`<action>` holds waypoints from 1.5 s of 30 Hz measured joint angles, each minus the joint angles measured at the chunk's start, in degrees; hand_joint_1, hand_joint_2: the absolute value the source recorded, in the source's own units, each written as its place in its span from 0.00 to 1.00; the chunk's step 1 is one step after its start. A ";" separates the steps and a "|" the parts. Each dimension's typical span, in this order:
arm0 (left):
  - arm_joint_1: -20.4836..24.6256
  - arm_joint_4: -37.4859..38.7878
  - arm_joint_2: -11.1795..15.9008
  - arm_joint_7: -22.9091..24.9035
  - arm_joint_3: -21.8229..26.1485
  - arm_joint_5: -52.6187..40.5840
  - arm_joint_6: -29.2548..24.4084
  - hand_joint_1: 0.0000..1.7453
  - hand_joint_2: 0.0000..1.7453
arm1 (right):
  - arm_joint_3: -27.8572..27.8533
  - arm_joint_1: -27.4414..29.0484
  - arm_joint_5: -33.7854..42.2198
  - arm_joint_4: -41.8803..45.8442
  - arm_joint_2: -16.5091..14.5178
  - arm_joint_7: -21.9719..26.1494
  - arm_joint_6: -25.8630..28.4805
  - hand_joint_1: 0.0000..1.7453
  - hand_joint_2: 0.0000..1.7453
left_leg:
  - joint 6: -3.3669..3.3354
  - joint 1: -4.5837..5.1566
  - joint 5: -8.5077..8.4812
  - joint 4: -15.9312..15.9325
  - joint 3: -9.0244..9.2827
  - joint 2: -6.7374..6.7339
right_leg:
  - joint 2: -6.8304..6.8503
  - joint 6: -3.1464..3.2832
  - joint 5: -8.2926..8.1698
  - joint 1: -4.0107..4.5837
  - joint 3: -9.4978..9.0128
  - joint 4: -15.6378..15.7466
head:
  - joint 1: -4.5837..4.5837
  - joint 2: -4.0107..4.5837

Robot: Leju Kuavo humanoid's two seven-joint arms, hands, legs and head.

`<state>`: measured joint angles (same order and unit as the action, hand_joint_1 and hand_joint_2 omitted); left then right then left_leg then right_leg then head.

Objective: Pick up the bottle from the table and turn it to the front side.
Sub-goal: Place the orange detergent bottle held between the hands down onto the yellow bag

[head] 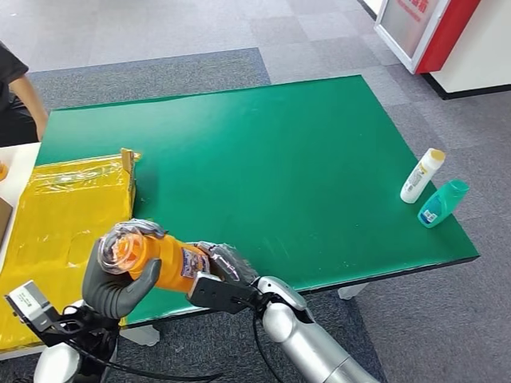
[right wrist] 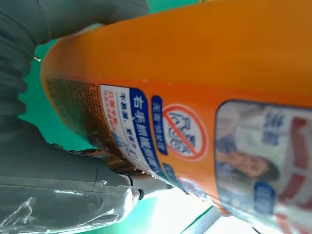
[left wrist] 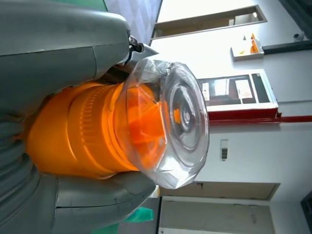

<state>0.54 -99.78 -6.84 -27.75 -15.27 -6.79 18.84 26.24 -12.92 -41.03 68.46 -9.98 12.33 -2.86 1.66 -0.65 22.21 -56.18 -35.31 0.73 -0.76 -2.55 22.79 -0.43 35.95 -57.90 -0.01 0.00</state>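
At the near left edge of the green worktop [head: 289, 152] we see the orange bottle [head: 168, 261] held lying on its side above the surface, gripped from both ends. Our left hand [head: 114, 289] wraps the neck just behind the clear cap [head: 119, 243], which points left. Our right hand [head: 224, 271] holds the base end, its fingers closed around the printed label. Beside the bottle to the left lies a yellow bag [head: 57, 215]. At the far right edge of the worktop a white bottle [head: 421, 175] and a teal bottle [head: 443, 202] stand just beside each other. A person's arm [head: 30, 100] shows at the far left corner.
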 joint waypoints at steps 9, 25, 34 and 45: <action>-0.53 -0.80 -0.07 1.81 1.15 -6.92 -4.55 1.00 1.00 | -1.18 0.93 0.01 1.26 0.00 -0.19 0.02 0.00 1.00 | 0.00 0.00 0.00 0.00 0.01 0.00 | 0.00 0.00 0.00 0.00 0.00 0.00 | 0.00 0.00; 14.20 -3.07 8.33 20.57 -4.28 -48.47 -11.90 1.00 1.00 | -7.38 4.32 1.68 5.02 0.08 0.20 -0.95 0.00 1.00 | 0.05 -0.01 -0.10 0.00 0.01 -0.01 | -0.01 0.03 -0.10 0.00 0.05 0.00 | -0.01 0.00; 20.84 6.09 14.37 28.01 -11.17 -53.33 -6.81 1.00 1.00 | -9.47 5.27 3.71 5.84 0.10 1.55 -2.34 0.00 1.00 | 0.06 0.00 -0.10 0.00 0.01 -0.07 | -0.08 0.04 -0.14 0.00 0.08 0.00 | 0.00 0.00; 17.99 20.86 17.33 29.76 -10.63 -72.99 -16.07 1.00 1.00 | -9.77 8.85 6.57 5.85 0.30 3.16 -2.77 0.00 1.00 | 0.09 -0.02 -0.07 0.00 -0.04 -0.07 | -0.07 0.08 -0.07 0.01 0.10 -0.01 | -0.01 0.00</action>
<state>18.53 -78.92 10.49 2.02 -25.91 -79.78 2.77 16.47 -4.06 -34.46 74.30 -9.68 15.49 -5.63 1.75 -0.67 22.14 -56.18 -35.34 0.66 -0.83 -2.48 22.72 -0.42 36.05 -57.91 -0.02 0.00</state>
